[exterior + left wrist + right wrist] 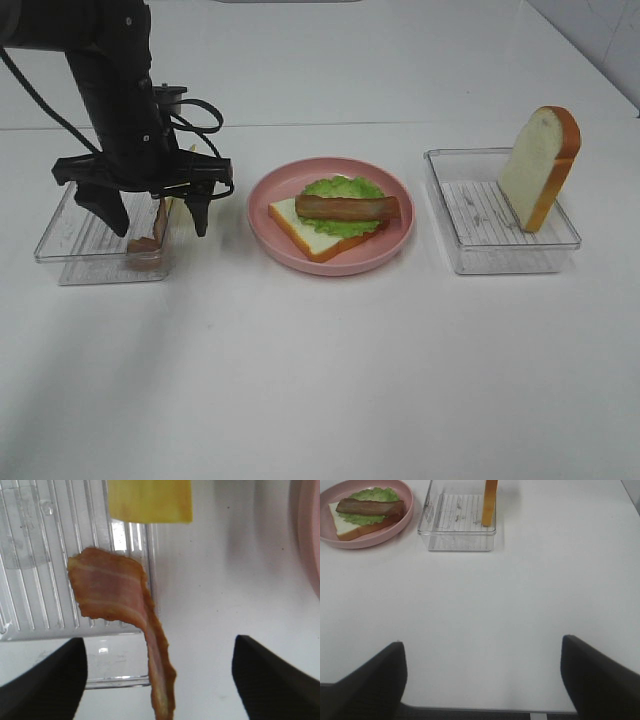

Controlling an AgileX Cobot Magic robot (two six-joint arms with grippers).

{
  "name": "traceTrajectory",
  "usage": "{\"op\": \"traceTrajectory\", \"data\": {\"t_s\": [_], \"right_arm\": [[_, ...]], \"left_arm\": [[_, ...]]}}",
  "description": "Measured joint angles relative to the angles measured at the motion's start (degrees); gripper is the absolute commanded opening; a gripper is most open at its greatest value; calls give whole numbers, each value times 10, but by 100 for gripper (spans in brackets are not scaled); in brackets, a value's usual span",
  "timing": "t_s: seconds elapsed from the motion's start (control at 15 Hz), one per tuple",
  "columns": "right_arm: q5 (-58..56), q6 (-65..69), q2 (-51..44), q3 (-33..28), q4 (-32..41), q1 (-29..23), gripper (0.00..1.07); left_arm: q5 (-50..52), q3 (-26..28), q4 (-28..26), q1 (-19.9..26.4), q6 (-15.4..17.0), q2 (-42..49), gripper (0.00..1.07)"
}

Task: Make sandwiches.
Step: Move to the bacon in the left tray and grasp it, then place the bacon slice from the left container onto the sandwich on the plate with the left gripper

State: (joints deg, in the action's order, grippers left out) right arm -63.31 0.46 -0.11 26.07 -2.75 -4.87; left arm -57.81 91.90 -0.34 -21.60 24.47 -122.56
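A pink plate [330,268] in the middle held the half-built sandwich [335,215]. A bread slice [540,165] stood upright in the right tray [500,260]. My left arm reached down over the left tray [70,235]. My left gripper [160,680] was spread wide astride a bacon strip [112,592] near the cheese [150,500], gripping nothing. My right gripper [482,680] hung spread and empty above the table [520,605].

pink plate [398,232] sits between the left clear tray [65,240] and right clear tray [480,228].
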Motion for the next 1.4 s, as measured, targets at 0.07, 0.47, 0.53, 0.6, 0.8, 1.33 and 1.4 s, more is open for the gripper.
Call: {"op": "traceTrajectory", "data": {"t_s": [0.07, 0.47, 0.53, 0.6, 0.8, 1.33, 1.4], "right_arm": [[0, 0, 0, 0, 0, 0, 81], [0, 0, 0, 0, 0, 0, 81], [0, 0, 0, 0, 0, 0, 81], [0, 0, 0, 0, 0, 0, 81], [0, 0, 0, 0, 0, 0, 81], [0, 0, 0, 0, 0, 0, 81], [0, 0, 0, 0, 0, 0, 81]], "left_arm": [[0, 0, 3, 0, 12, 0, 40], [-2, 0, 15, 0, 27, 0, 0], [-3, 0, 15, 0, 28, 0, 0], [-14, 1, 15, 0, 28, 1, 0], [-100, 50, 33, 2, 7, 16, 0], [-116, 246, -44, -11, -25, 37, 0], [-111, 256, -60, -19, -28, 38, 0]]}}
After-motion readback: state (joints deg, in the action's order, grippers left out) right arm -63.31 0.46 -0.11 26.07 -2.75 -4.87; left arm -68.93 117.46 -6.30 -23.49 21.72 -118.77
